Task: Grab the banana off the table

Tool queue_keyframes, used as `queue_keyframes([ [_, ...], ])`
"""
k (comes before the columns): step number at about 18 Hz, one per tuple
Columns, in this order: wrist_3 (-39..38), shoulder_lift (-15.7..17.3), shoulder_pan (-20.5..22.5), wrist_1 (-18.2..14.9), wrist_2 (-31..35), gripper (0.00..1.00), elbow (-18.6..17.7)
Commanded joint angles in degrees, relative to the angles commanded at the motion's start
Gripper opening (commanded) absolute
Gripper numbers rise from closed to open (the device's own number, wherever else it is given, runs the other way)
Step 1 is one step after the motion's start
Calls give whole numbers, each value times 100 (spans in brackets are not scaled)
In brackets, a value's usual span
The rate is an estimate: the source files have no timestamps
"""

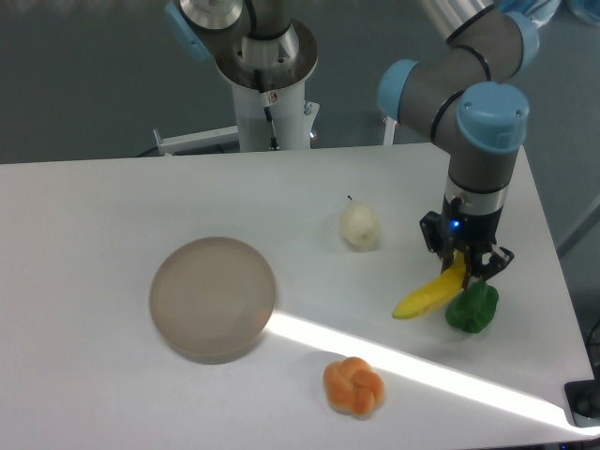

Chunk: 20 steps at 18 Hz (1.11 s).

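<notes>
The banana (428, 293) sits right of centre in the frame, slanting from its upper right end down to a free tip at lower left. My gripper (463, 265) is clamped on that upper right end, with the dark fingers either side of the yellow skin. The fruit hangs well above the table (112, 206), its low tip clear of the surface.

Just to the right of the banana, partly under my gripper, is a green pepper (472, 308); from this angle the banana overlaps it, and I cannot tell whether the two are touching. To the upper left of the banana, well apart from it, a pale pear (359, 226) stands with its stem up. Below, near the bottom edge of the frame, lies an orange knotted bun (353, 385), beside a bright band of light crossing the tabletop. A round grey-brown plate (213, 297) rests in the left-centre of the frame. My arm (473, 112) rises from the gripper toward the upper right corner.
</notes>
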Motion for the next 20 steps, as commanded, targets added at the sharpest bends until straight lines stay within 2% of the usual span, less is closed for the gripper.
queue_keyframes([
  [3,-325,-193,-273,-281,387,33,413],
  [5,-361,-264,-300,-326,388,33,546],
  [20,-502,-378,-352,-264,406,33,625],
])
